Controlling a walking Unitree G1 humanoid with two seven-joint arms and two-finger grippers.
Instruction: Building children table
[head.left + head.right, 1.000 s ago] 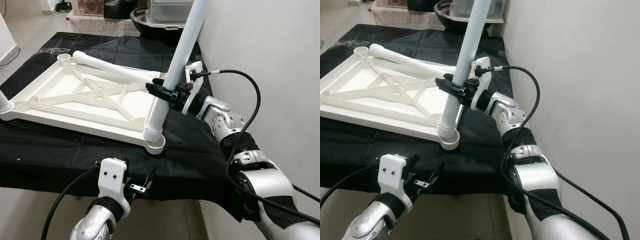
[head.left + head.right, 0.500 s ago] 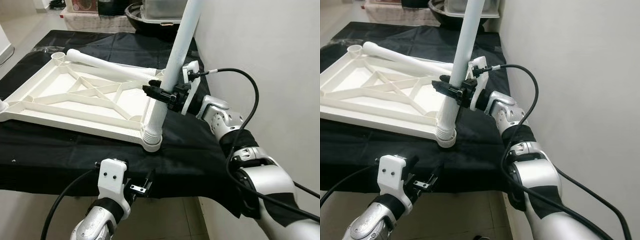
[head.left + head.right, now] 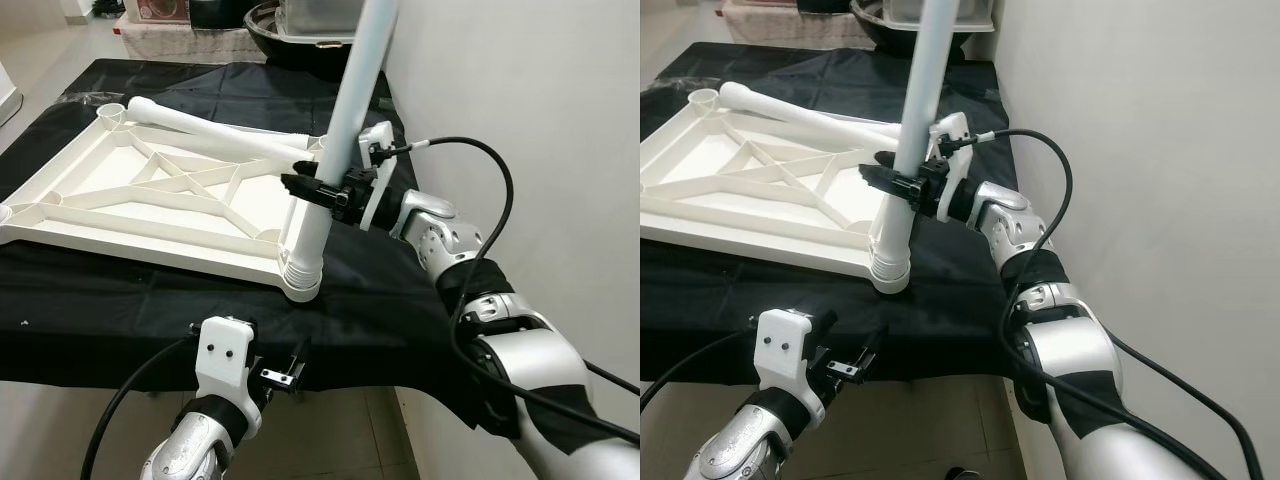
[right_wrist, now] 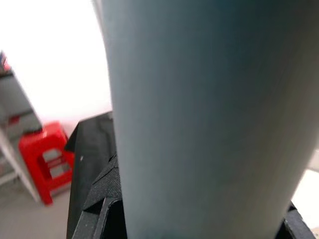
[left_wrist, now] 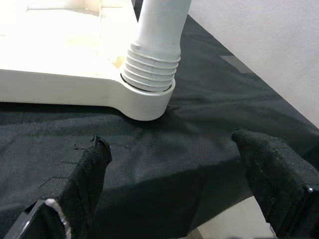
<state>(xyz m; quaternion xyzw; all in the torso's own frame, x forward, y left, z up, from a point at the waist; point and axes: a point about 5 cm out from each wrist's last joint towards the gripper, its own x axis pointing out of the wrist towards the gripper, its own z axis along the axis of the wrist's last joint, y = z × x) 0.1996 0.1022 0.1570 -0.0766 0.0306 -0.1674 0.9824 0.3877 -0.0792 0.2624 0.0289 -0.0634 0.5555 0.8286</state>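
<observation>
right gripper (image 3: 318,190) clenched around the white leg (image 3: 335,150), low on its shaft. leg's threaded end sits in the near corner socket (image 5: 147,102) of the upturned tabletop (image 3: 150,205); long axis rises toward 1 o'clock, not plumb. left gripper (image 5: 174,164) spread and empty, socket at its 12 o'clock, near. right arm governs seating.

Silver jointed right arm (image 3: 520,350), black cable looped overhead. Left arm (image 3: 200,440): white two-screw wrist bracket, black cable at 9 o'clock.
</observation>
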